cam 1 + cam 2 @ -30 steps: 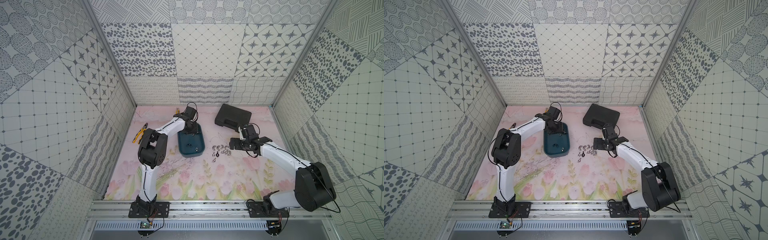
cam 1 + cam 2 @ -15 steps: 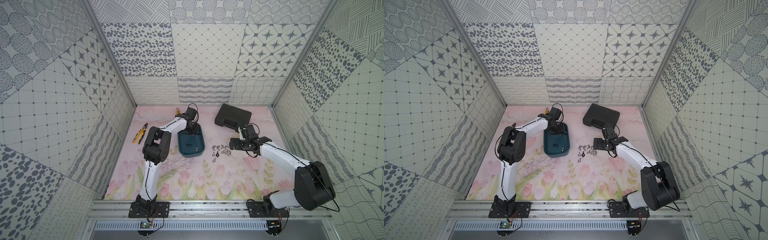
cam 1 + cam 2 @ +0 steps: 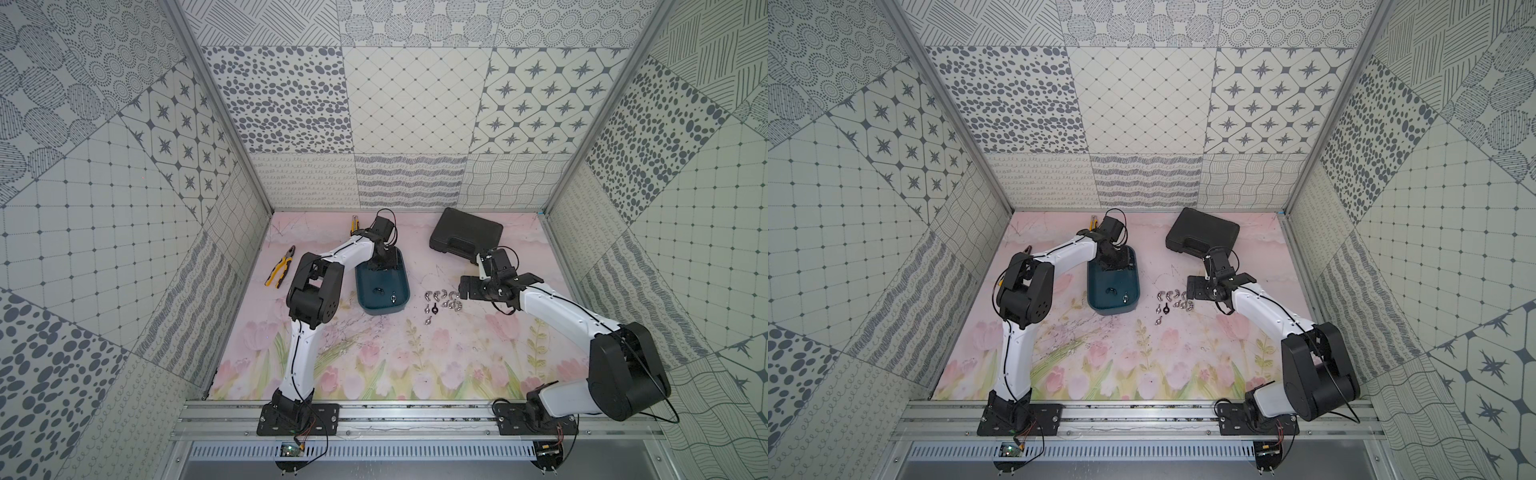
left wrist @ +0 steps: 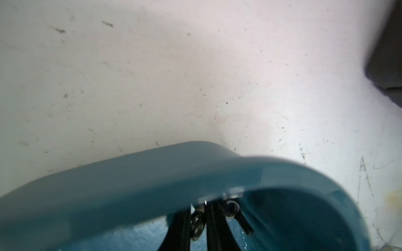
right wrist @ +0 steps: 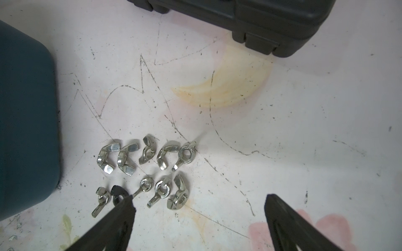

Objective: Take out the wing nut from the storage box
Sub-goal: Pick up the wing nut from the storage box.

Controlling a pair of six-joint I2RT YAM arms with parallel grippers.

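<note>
Teal storage box [image 3: 382, 309], far end: left end effector [image 4: 200, 211] clenched on wing nut [image 4: 196, 226] beside its wall. I fear nut slipping on lift, or grip dragging box. Right end effector [image 5: 199, 197] released.

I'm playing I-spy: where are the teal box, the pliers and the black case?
teal box [image 3: 380, 310]: a top view, near wall.
pliers [image 3: 282, 265]: a top view, near joint.
black case [image 3: 465, 235]: a top view, lid.

Teal storage box [image 3: 370, 303] flat w/ wing nut [image 4: 196, 225] inside, far end.
</note>
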